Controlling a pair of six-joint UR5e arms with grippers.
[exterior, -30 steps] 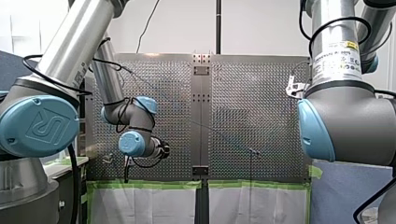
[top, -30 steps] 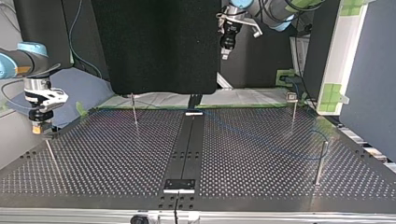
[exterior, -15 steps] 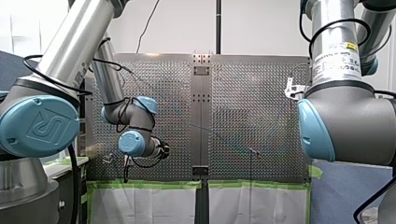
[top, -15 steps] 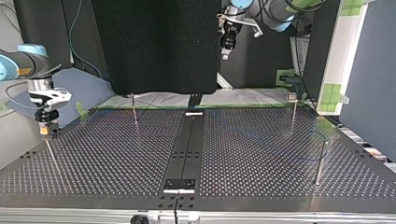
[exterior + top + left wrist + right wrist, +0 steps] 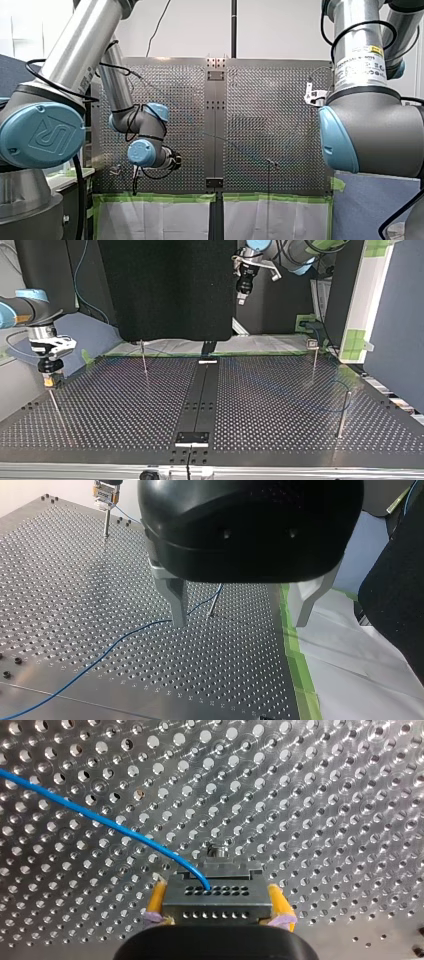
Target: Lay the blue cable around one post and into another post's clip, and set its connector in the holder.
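While my right gripper (image 5: 216, 906) hangs near the table corner at the top view's left, its yellow pads (image 5: 156, 901) are clamped on both sides of the grey connector (image 5: 215, 892). The blue cable (image 5: 100, 817) leaves the connector's face and arcs away over the perforated table (image 5: 325, 795). Top view: gripper sits directly over a thin post (image 5: 56, 407). My left gripper (image 5: 240, 621) is spread wide, holding nothing, above the table. One metal finger (image 5: 177, 600) lines up with the cable; contact not resolvable. A second post (image 5: 214, 602) stands just beside that finger.
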